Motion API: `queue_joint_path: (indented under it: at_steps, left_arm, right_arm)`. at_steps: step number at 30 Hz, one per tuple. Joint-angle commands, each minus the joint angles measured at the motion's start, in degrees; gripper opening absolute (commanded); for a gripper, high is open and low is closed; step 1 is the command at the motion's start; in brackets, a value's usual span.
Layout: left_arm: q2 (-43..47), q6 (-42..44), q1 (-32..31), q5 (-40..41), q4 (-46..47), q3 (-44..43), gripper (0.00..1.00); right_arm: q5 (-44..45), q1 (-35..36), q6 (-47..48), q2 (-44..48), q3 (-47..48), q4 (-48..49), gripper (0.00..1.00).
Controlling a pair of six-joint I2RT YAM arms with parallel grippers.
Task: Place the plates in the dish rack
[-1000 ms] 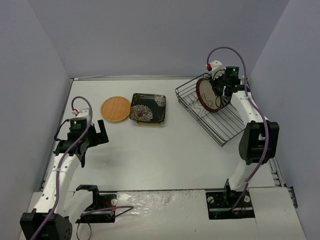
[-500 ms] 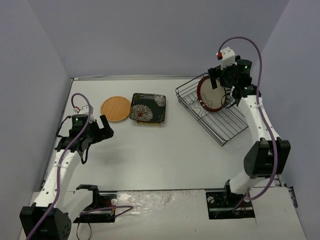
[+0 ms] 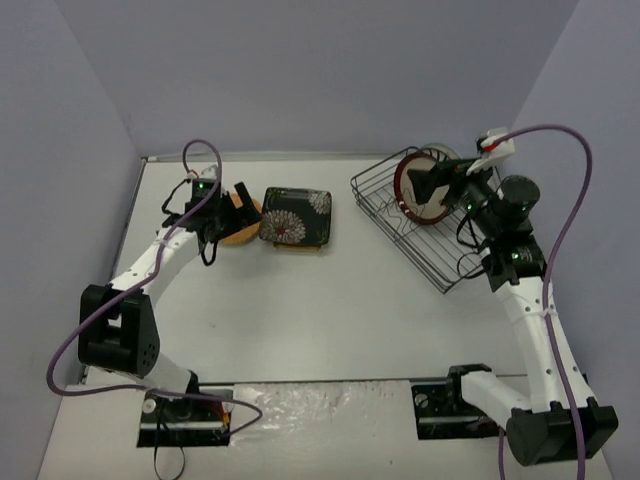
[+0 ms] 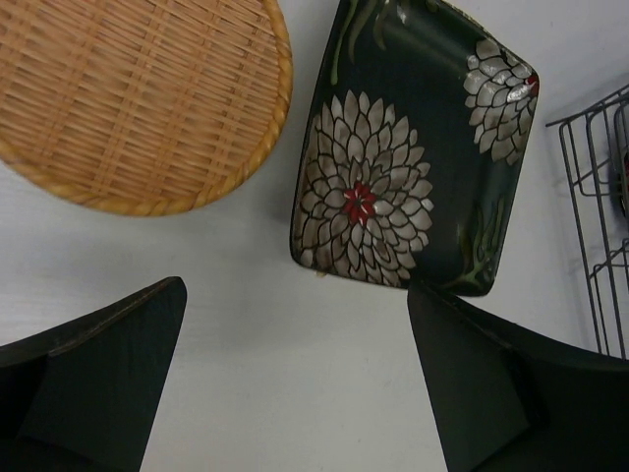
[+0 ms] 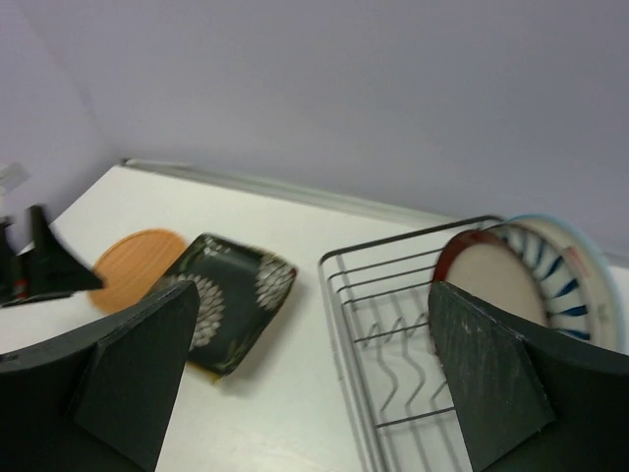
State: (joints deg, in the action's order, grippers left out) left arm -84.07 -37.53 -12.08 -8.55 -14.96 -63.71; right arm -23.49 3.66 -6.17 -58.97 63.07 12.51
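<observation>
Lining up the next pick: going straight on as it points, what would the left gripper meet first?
Probably the near edge of the black floral plate, or bare table just short of it; depth is unclear. The left gripper has its jaws open, and the orange plate lies off to the side.

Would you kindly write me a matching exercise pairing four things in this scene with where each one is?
1 orange woven plate
2 black floral square plate
3 red-rimmed plate
4 left pincer

A upright in the dish rack
B open, above the table
C flat, between round plate and rack
D flat, leftmost plate on the table

Pairs: 1-D, 2-C, 3-A, 4-B
</observation>
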Motion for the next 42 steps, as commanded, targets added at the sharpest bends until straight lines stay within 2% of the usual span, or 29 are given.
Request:
queue_joint_path:
  at_steps: [1, 7, 15, 26, 30, 33, 35, 37, 42]
  left_arm:
    - [-6.99, -3.86, -0.85, -3.14, 8.02, -5.19, 0.92]
    - [-15.42, -3.95, -1.64, -4.21, 9.99, -8.79, 0.89]
    - [-21.18, -4.57, -1.72, -6.88, 12.5, -11.47, 0.82]
    - [-23.88, -8.61, -1.81, -9.09, 17.39, -10.15, 0.64]
    - [-24.49, -9.6, -1.9, -9.31, 18.92, -9.41, 0.55]
    - [-24.82, -9.96, -1.9, -9.64, 19.11, -9.38, 0.52]
    - [-24.76, -10.82, -1.9, -9.47, 19.56, -8.7, 0.43]
    - [-24.76, -11.16, -1.9, -9.47, 20.3, -7.96, 0.4]
    - [-24.79, -11.77, -1.85, -9.66, 21.4, -6.44, 0.37]
  right_arm:
    - [-5.96, 2.75, -7.1, 1.33, -3.74, 4.54, 1.0]
    - [-8.24, 3.48, -7.49, 5.42, -8.32, 3.92, 1.0]
    - [-9.12, 3.5, -7.06, 7.47, -10.51, 2.78, 1.0]
    - [-10.0, 3.55, -7.06, 7.03, -10.73, 2.25, 1.0]
    - [-10.09, 3.55, -6.76, 7.29, -11.22, 2.16, 1.0]
    - [-10.26, 3.55, -7.05, 7.2, -11.37, 2.17, 1.0]
    - [-10.32, 3.55, -7.89, 7.01, -10.94, 2.25, 1.0]
    - [-10.46, 3.55, -7.83, 6.94, -10.47, 2.25, 1.0]
    - [-10.8, 3.55, -7.82, 6.94, -10.7, 2.3, 1.0]
